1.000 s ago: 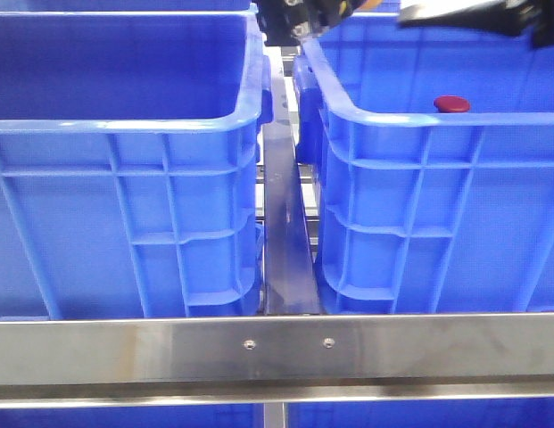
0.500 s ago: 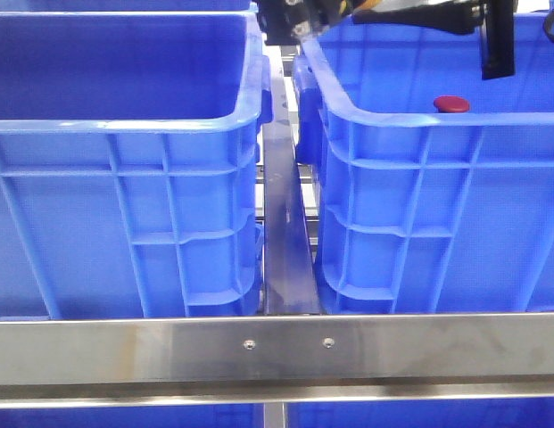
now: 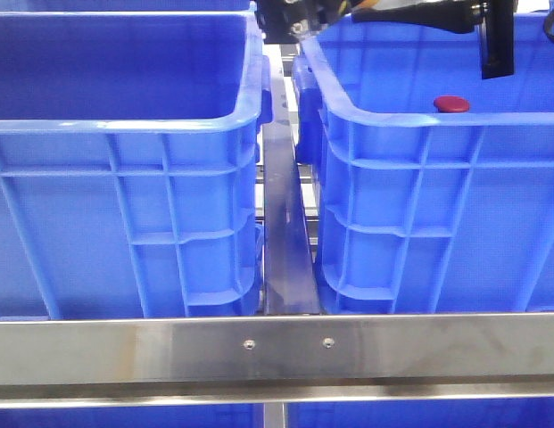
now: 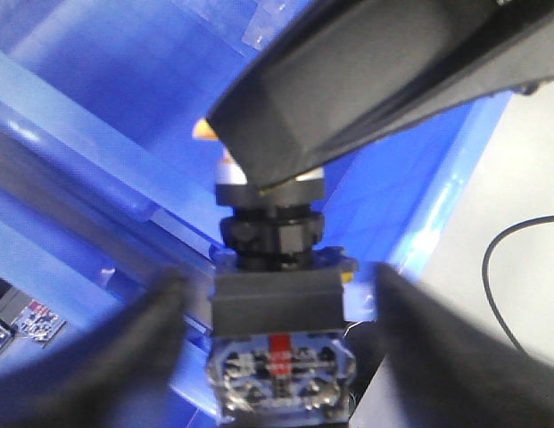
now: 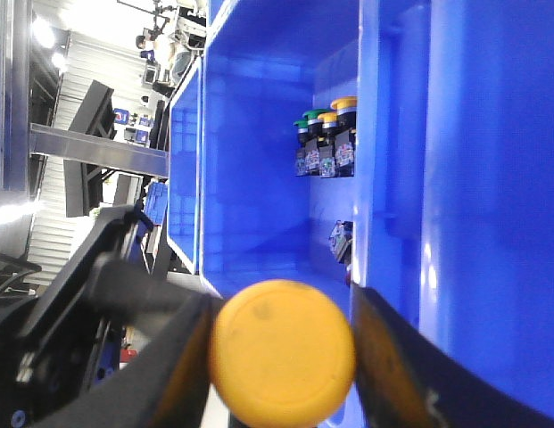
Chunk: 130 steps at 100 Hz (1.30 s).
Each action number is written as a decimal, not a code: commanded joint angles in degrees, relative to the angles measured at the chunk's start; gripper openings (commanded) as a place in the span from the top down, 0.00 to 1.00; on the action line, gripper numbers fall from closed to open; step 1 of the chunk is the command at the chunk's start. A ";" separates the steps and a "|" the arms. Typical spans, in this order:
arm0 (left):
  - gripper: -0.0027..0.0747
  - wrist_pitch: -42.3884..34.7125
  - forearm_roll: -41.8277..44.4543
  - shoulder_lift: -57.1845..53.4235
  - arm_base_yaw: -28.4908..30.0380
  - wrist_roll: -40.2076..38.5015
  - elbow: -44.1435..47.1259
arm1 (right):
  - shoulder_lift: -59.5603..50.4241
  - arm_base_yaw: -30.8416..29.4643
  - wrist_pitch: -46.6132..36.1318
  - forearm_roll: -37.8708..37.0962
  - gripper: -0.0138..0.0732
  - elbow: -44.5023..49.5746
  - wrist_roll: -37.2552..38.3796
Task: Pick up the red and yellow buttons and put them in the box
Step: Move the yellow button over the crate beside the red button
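Note:
Two alike blue boxes stand side by side, the left box (image 3: pixel 125 125) and the right box (image 3: pixel 419 125). The red button (image 3: pixel 452 104) lies in the right one, only its cap showing over the rim. The yellow button (image 5: pixel 285 357) fills the gap of my right gripper (image 5: pixel 281 343), whose fingers press on both sides of its cap. In the left wrist view the same button's black body (image 4: pixel 275 303) and contact block sit between the fingers of my left gripper (image 4: pixel 277 357), which stands open with blue showing on both sides. The right arm (image 3: pixel 419 16) crosses the top of the front view.
Several more buttons (image 5: pixel 326 143) with green and yellow caps stand against a box wall in the right wrist view. A steel rail (image 3: pixel 277 348) runs across the front, and a metal strip (image 3: pixel 281 223) lies between the boxes. A black cable (image 4: pixel 517 267) lies outside.
The right arm was moving over the right box a second ago, a black part now hanging at top right. Since half a second ago nothing has visibly moved.

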 commanded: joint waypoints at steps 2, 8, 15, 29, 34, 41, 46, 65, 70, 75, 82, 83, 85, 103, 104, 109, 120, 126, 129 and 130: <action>0.12 -1.85 -0.36 -2.87 -0.45 0.06 -1.89 | -1.79 -0.01 2.98 4.28 0.56 -1.75 -0.63; 0.08 -1.06 -0.29 -2.87 -0.45 0.06 -1.89 | -1.79 -0.01 2.92 4.34 0.56 -1.75 -0.63; 0.09 -0.38 -0.25 -2.87 -0.45 0.06 -1.89 | -1.84 -0.59 2.44 4.53 0.56 -1.82 -0.78; 0.11 1.42 -0.15 -2.87 -0.45 0.06 -1.89 | -1.84 -5.93 2.04 3.28 0.56 -4.94 -4.28; 0.12 1.75 -0.15 -2.87 -0.45 0.06 -1.89 | -1.84 -8.26 1.47 2.13 0.56 -6.85 -6.17; 0.12 1.75 -0.15 -2.87 -0.45 0.06 -1.89 | -1.84 -11.30 -0.28 -0.15 0.56 -9.13 -7.99; 0.12 1.75 -0.15 -2.87 -0.45 0.06 -1.89 | -1.84 -13.13 -1.85 -2.19 0.56 -10.51 -9.03; 0.12 1.42 -0.15 -2.87 -0.45 0.06 -1.89 | -1.84 -15.63 -12.28 -10.88 0.56 -13.67 -14.14; 0.12 1.34 -0.15 -2.87 -0.45 0.06 -1.89 | -1.84 -15.63 -15.70 -13.35 0.56 -13.96 -16.19; 0.12 1.20 -0.15 -2.87 -0.45 0.06 -1.89 | -1.84 -15.63 -19.18 -15.35 0.56 -14.10 -18.12; 0.12 1.20 -0.15 -2.87 -0.45 0.06 -1.89 | -1.84 -15.63 -23.93 -15.89 0.56 -14.10 -19.87; 0.12 1.20 -0.15 -2.87 -0.45 0.06 -1.89 | -1.84 -15.63 -24.91 -15.89 0.56 -14.10 -20.22; 0.12 1.20 -0.15 -2.87 -0.45 0.06 -1.89 | -1.84 -15.63 -25.95 -15.89 0.56 -14.10 -20.65; 0.12 0.70 -0.15 -2.87 -0.45 0.06 -1.89 | -0.53 -15.57 -38.35 -15.89 0.56 -14.13 -28.27; 0.12 0.58 -0.15 -2.87 -0.45 0.06 -1.89 | -0.43 -15.57 -39.07 -15.89 0.56 -14.13 -29.06; 0.12 0.43 -0.15 -2.87 -0.45 0.06 -1.89 | 0.52 -15.57 -41.16 -15.89 0.56 -14.13 -31.12; 0.12 0.29 -0.15 -2.87 -0.45 0.06 -1.89 | 2.33 -15.57 -44.15 -15.89 0.56 -14.19 -32.24; 0.12 0.29 -0.15 -2.87 -0.45 0.06 -1.89 | 3.71 -15.53 -45.37 -15.89 0.56 -14.31 -32.24; 0.12 0.29 -0.15 -2.87 -0.45 0.06 -1.89 | 4.33 -15.53 -45.76 -15.89 0.56 -14.49 -32.24; 0.12 0.29 -0.15 -2.87 -0.45 0.06 -1.89 | 4.77 -15.53 -45.77 -15.89 0.56 -14.64 -32.24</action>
